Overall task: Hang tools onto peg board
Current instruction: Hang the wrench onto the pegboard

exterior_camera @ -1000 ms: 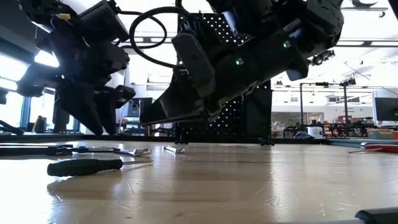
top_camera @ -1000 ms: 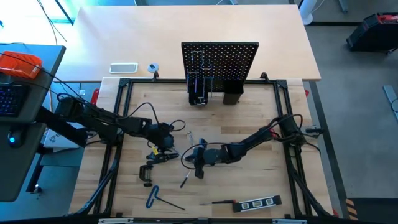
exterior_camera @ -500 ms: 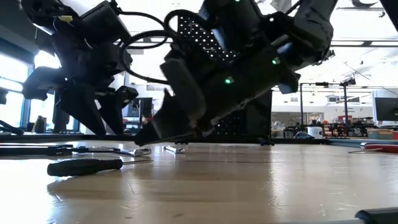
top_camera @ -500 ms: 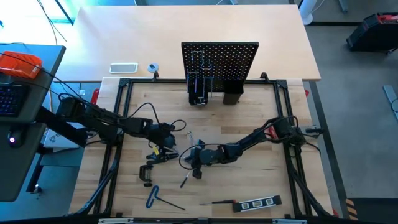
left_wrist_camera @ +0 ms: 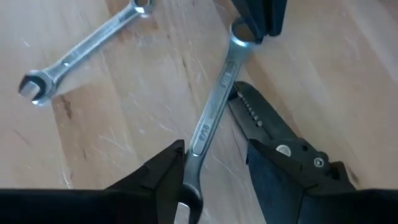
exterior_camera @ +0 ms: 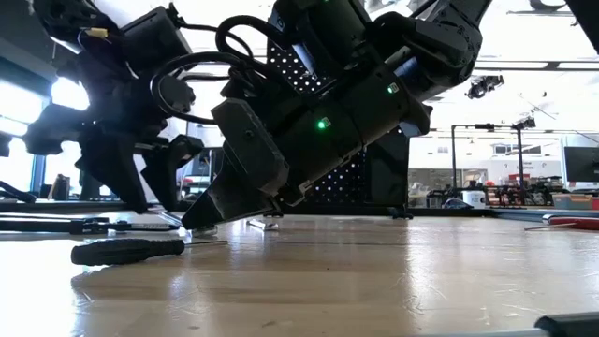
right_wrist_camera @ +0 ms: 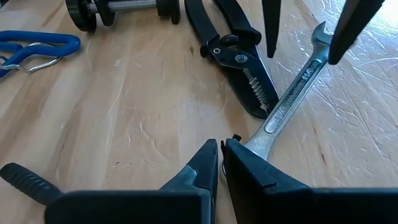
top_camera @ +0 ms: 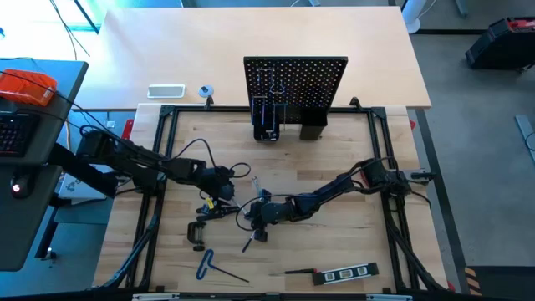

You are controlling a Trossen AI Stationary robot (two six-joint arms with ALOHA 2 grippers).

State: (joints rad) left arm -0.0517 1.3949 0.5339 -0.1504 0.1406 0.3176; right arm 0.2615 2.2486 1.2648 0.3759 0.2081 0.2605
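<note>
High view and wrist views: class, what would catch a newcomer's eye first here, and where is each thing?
Both dark arms meet mid-table over one silver wrench: the left hand straddles one end with fingers open, while the right hand, fingers nearly together, sits at the other end. Black-handled pliers lie against the wrench, and the upright peg board stands at the table's far edge.

Tight cluster mid-table: wrench is lying right against the pliers, so no finger room on that side. Left gripper is straddling one wrench end, right gripper is crowding the other. C-clamp and screwdriver are sitting close by. Table toward the peg board is lying open.
</note>
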